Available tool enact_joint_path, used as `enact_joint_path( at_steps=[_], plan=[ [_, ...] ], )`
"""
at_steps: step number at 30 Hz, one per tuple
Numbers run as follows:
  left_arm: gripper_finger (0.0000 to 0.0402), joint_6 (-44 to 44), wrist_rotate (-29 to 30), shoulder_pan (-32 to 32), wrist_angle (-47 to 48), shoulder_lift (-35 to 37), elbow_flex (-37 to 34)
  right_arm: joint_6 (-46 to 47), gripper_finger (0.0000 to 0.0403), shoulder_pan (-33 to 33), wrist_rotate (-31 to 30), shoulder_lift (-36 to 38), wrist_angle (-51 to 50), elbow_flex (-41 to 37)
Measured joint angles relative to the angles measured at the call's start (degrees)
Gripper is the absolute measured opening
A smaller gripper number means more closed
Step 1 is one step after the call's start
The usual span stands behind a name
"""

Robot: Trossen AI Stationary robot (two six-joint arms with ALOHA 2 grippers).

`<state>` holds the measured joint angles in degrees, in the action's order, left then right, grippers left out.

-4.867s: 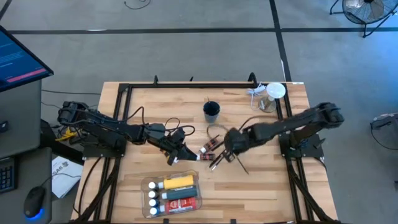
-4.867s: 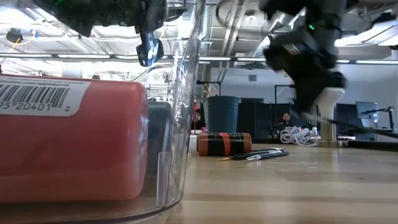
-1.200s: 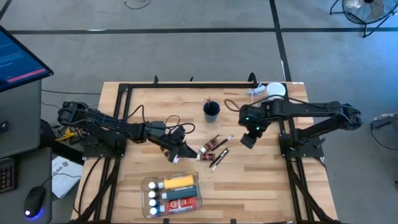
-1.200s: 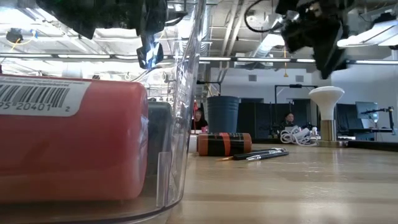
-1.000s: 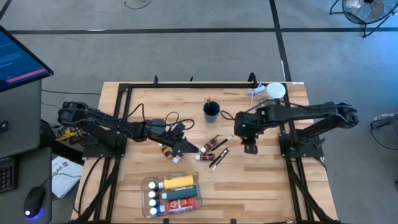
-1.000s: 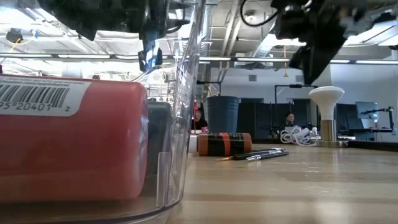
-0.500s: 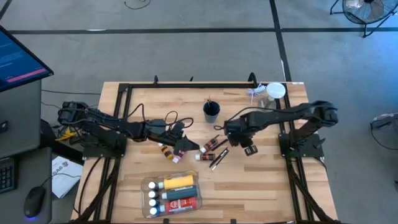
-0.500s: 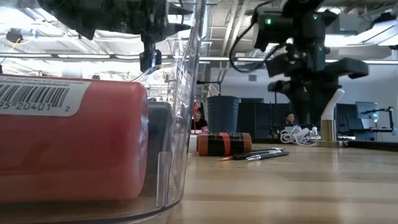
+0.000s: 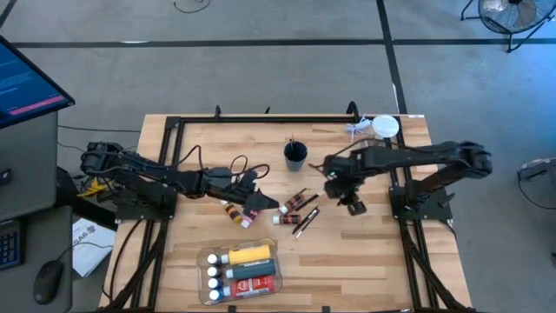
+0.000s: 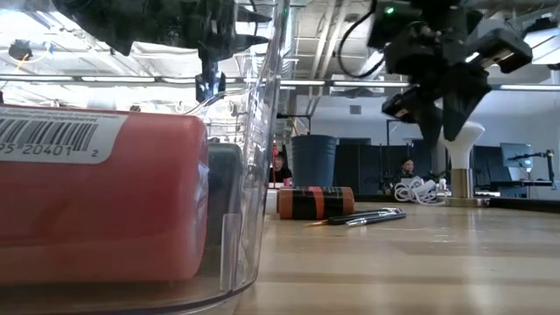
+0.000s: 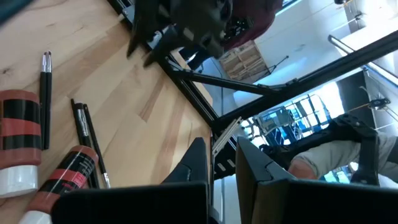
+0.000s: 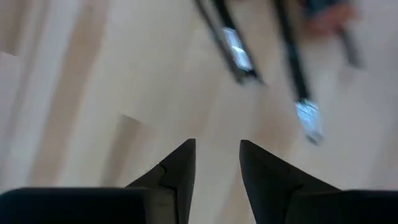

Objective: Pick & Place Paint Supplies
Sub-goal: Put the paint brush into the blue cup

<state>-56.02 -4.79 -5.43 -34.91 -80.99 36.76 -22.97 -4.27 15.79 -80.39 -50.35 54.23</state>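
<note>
Two red-and-black paint tubes [image 9: 294, 207] and thin dark brushes [image 9: 306, 220] lie on the table's middle. They also appear in the left wrist view, as tubes [image 11: 18, 130] and brushes [image 11: 87, 146]. My left gripper [image 9: 263, 207] is shut, hovers just left of them and holds nothing. A brown white-capped tube [image 9: 237, 214] lies on the table under that hand. My right gripper [image 9: 352, 207] is open and points steeply down over bare wood to the right of the brushes. In its own view [image 12: 217, 148] the blurred brush ends [image 12: 237, 53] lie ahead.
A clear container [image 9: 205, 261] at the near edge holds a yellow bottle [image 9: 249, 254] and several tubes; its wall [image 10: 254, 175] fills the low view's left. A dark cup [image 9: 295, 155] holding a brush stands behind the tubes. A white-lidded jar [image 9: 383, 130] is at the far right.
My right gripper has risen a little over the table to the right of the brushes, and it has rolled about its own axis. The tubes and brushes lie as before.
</note>
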Motion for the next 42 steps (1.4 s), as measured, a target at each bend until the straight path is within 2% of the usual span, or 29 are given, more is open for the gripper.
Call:
enact_joint_path(
  at_steps=[4,9,12,17,20,22,24,26,30,32,38,42],
  plan=[
    [0.0002,-1.5,0.3,0.0,-0.1,0.0,0.0,-0.1,0.0118,-3.1,-4.3,8.4,0.5,-4.7],
    [0.0002,0.0,0.7,0.0,-0.2,0.0,0.0,2.0,0.0118,-9.2,-6.9,16.6,10.0,-14.3],
    [0.0002,1.3,2.4,0.0,-0.1,0.0,0.0,6.0,0.0118,-11.6,-6.7,17.8,11.9,-19.1],
    [0.0002,1.5,2.8,0.0,-0.1,0.0,0.0,6.4,0.0118,-10.2,-6.5,19.0,15.9,-18.6],
    [0.0002,1.5,2.7,0.0,-0.1,0.0,0.0,5.3,0.0118,-7.7,-6.8,17.6,19.2,-19.0],
    [0.0002,1.5,2.7,0.0,-0.1,0.0,0.0,0.9,0.0118,-6.5,-6.7,16.9,21.6,-18.7],
    [0.0002,1.5,2.7,0.0,-0.1,0.0,0.0,0.2,0.0118,-5.0,-6.7,16.2,20.4,-18.7],
    [0.0002,1.5,2.7,0.0,-0.1,0.0,0.0,2.8,0.0118,-3.8,-7.5,15.1,18.9,-18.3],
    [0.0002,1.8,2.7,0.0,-0.1,0.0,0.0,15.3,0.0118,-2.5,-8.1,11.8,18.5,-18.0],
    [0.0002,2.1,2.7,0.0,-0.1,0.0,0.0,18.2,0.0118,-2.5,-8.2,10.1,18.4,-18.0],
    [0.0002,3.3,2.7,0.0,-0.1,0.0,0.0,18.4,0.0118,-2.6,-8.2,5.4,17.4,-17.0],
    [0.0002,3.5,2.7,0.0,-0.1,0.0,0.0,15.0,0.0118,-2.6,-8.2,3.2,16.9,-15.1]
  ],
)
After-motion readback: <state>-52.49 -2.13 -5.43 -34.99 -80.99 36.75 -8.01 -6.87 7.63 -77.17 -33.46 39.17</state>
